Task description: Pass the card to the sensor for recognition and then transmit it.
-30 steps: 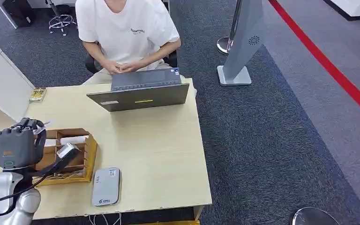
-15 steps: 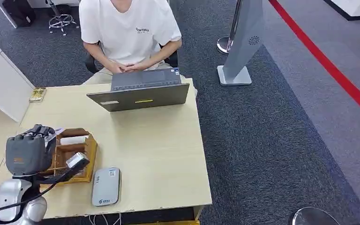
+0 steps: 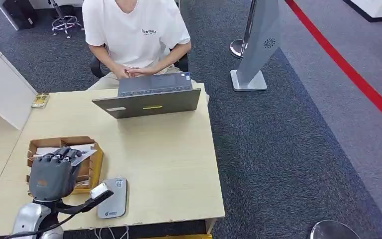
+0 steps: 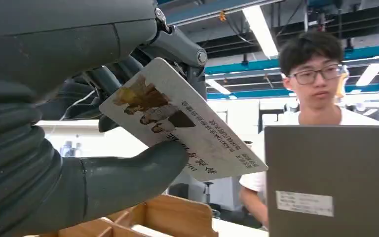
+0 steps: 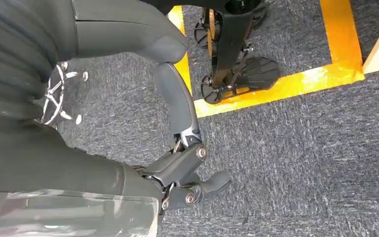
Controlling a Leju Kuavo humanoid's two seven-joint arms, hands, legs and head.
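My left hand (image 3: 53, 174) hovers over the front part of the wooden organiser box (image 3: 93, 162) and pinches a white printed card (image 3: 83, 156) between thumb and fingers. In the left wrist view the card (image 4: 182, 118) sticks out from the left hand (image 4: 79, 163), its thumb pressed on the printed face. The grey-white card sensor (image 3: 114, 199) lies flat near the table's front edge, just right of the hand; a part of my forearm overlaps its left corner. My right hand (image 5: 177, 163) hangs over the carpet with thumb and index fingertips touching or nearly so, holding nothing.
A person (image 3: 135, 35) sits behind an open grey laptop (image 3: 149, 97) at the far side of the wooden table (image 3: 169, 159). A white cabinet (image 3: 0, 87) stands at the left and a grey floor stand (image 3: 258, 45) at the right. A small packet (image 3: 40, 100) lies near the cabinet.
My left hand has carried the card rightward and toward the table's front edge, from beside the box's left end to above its front, closer to the sensor.
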